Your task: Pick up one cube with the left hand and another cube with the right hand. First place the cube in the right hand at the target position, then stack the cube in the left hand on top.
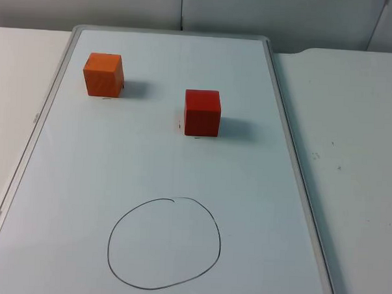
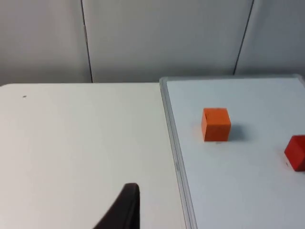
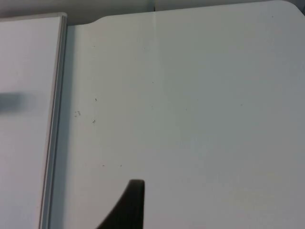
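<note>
An orange cube (image 1: 103, 74) stands near the far left of a whiteboard (image 1: 259, 189) lying flat on the table. A red cube (image 1: 202, 112) stands nearer the board's middle, apart from the orange one. A hand-drawn black circle (image 1: 164, 243) marks the board's near part, with nothing inside it. My left gripper (image 2: 126, 210) hangs over bare table left of the board's frame, well short of the orange cube (image 2: 216, 124) and the red cube (image 2: 296, 151). My right gripper (image 3: 127, 205) hangs over bare table right of the board's frame (image 3: 53, 119).
The whiteboard's raised metal frame (image 1: 298, 171) runs along both long sides. White table (image 1: 359, 141) lies on either side of it. The grey partition wall (image 1: 221, 11) closes the far end.
</note>
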